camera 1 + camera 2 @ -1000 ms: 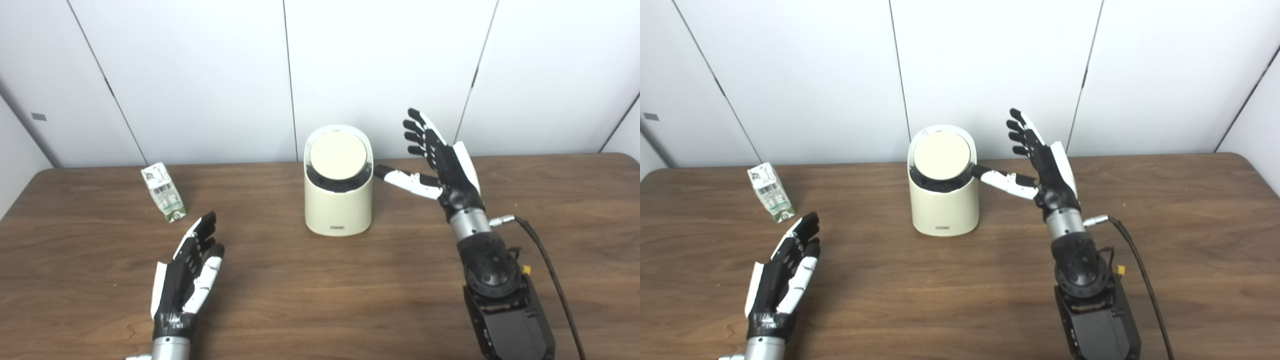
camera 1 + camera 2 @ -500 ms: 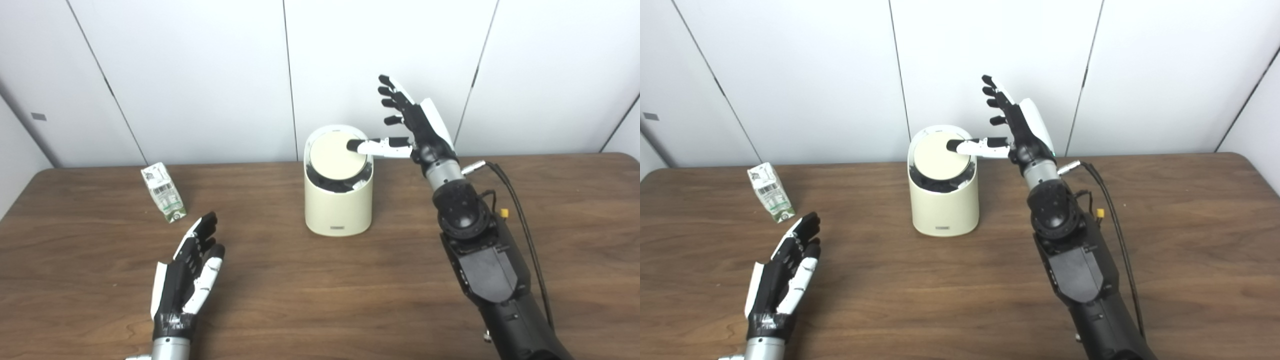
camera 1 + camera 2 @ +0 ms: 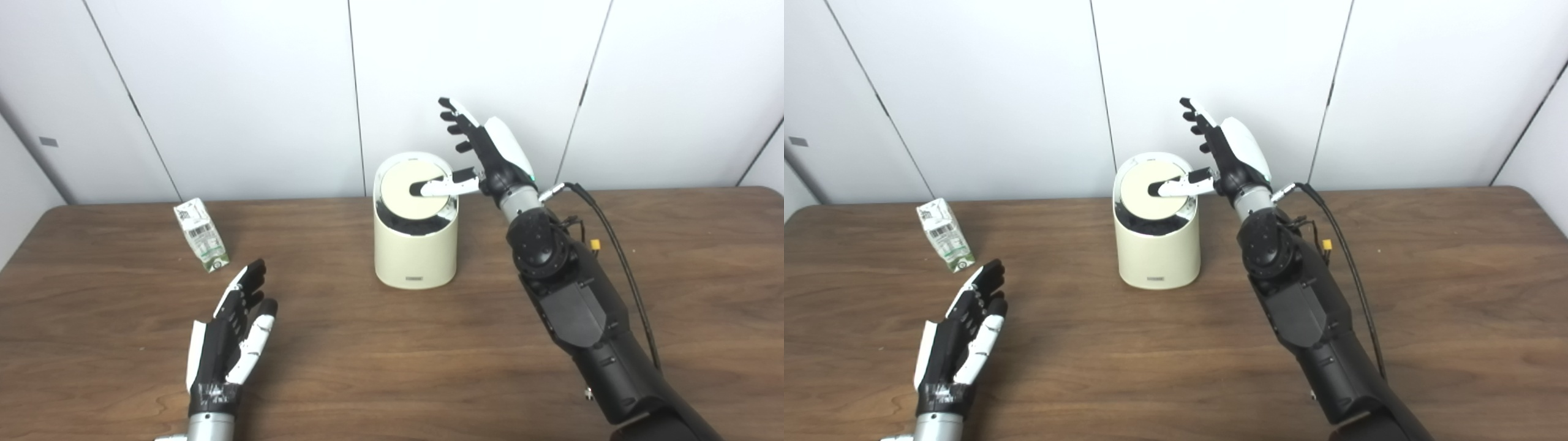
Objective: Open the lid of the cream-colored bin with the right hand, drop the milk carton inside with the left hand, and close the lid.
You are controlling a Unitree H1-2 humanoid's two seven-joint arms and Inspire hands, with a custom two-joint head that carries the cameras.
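Right hand [image 3: 490, 160] sits at the bin [image 3: 416, 245], centre frame, fingers splayed, thumb on the lid [image 3: 411, 191], which looks barely tipped. Left hand [image 3: 229, 340] waits released, lower left. Carton [image 3: 201, 234] stands untouched at left. Everything's still to do.

Right robot hand [image 3: 484, 156] reaches over the bin [image 3: 416, 245], fingers spread, thumb on its lid [image 3: 410, 191]. Left robot hand [image 3: 228, 343] lies open, well left of the bin.
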